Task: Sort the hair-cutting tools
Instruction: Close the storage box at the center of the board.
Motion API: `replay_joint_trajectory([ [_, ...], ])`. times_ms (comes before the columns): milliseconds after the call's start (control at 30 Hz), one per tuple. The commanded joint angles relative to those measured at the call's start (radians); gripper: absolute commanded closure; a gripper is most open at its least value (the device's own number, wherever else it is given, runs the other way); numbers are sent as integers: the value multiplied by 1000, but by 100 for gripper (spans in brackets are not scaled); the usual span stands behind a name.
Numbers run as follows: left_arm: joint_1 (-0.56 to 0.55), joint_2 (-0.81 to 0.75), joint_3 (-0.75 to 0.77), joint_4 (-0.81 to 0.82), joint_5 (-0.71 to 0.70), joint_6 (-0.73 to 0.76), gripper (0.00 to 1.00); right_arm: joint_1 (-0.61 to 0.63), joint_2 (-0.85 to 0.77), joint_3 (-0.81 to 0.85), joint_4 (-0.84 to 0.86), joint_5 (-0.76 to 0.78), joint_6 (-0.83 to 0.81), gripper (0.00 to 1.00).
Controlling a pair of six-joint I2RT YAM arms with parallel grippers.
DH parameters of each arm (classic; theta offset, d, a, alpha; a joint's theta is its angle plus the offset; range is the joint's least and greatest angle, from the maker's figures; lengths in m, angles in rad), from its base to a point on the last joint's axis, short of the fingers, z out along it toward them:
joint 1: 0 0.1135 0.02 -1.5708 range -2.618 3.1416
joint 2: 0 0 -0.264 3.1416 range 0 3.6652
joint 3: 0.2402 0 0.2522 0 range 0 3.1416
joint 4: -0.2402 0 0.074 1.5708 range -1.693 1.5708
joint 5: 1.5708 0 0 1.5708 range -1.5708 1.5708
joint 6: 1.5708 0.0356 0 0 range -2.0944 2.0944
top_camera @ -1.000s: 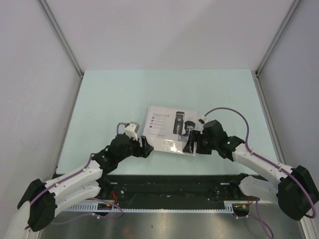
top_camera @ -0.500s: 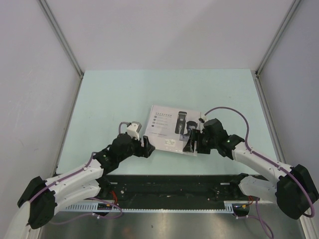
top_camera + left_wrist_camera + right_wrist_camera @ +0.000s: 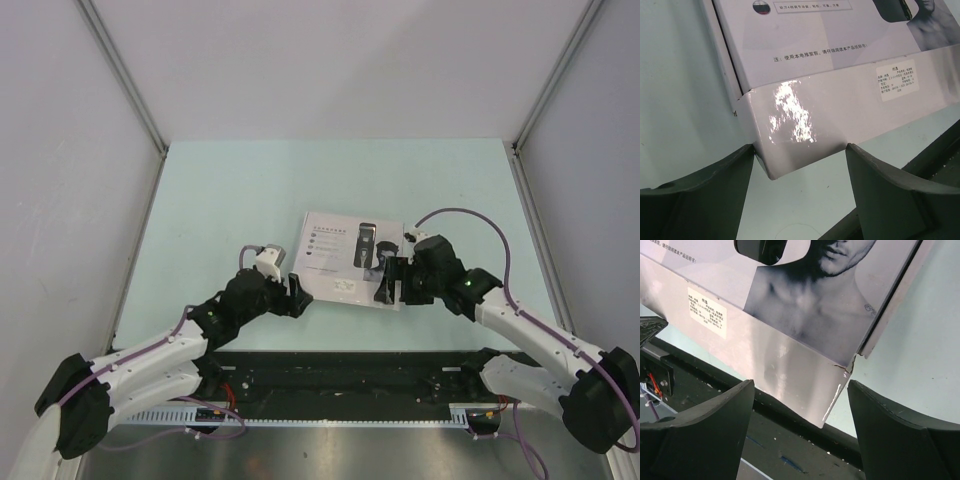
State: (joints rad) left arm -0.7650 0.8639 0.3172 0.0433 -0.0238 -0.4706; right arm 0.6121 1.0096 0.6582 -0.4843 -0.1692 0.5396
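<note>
Box point(image 3: 340, 255) position was noted first: flat and white with a printed lid, it lay on the pale green table point(image 3: 220, 200), near the middle and slightly towards the right, turned a little out of square with the table edges. I saw the lid closed. Its print carried a picture of a clipper, a bare-chested man point(image 3: 810, 295) and lines of small text. A small white label point(image 3: 895, 80) sat on the near side wall.

Of the hair-cutting tools themselves, none showed in any view, so I could not tell where they were.

I found the left gripper point(image 3: 297, 297) at the near left corner of the box. Its fingers point(image 3: 715, 185) stood well apart, and the glossy corner came down between them. The fingertips appeared level with the edges of that wall, but I could not tell whether they touched it.

I found the right gripper point(image 3: 384, 285) at the near right corner. Its fingers point(image 3: 705, 420) also stood wide apart, with the corner of the box hanging between them and a narrow gap visible on the right side. Neither gripper was clamped on anything that I could see.

Both arms reached inward from the near edge, over the black rail point(image 3: 340, 375).
</note>
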Motion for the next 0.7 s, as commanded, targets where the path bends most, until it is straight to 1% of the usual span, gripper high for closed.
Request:
replay_joint_trajectory([
  [0,-8,-9,42,55,-19,-2,21,9,-11,41,-56,43,-40,19],
  [133,-8,-9,43,50,-22,-3,21,34,4,43,-65,65,-41,20],
  [233,-8,-6,45,50,-22,-3,20,49,17,41,-62,82,-38,22],
  [367,-8,-3,42,50,-24,-3,21,64,24,41,-63,114,-41,30],
  [467,-8,-2,42,50,-24,-3,21,80,26,41,-68,148,-40,32],
  [533,-8,1,45,50,-22,-2,20,90,18,41,-69,168,-40,32],
  [667,-8,0,49,50,-18,0,18,112,1,44,-69,235,-33,25],
])
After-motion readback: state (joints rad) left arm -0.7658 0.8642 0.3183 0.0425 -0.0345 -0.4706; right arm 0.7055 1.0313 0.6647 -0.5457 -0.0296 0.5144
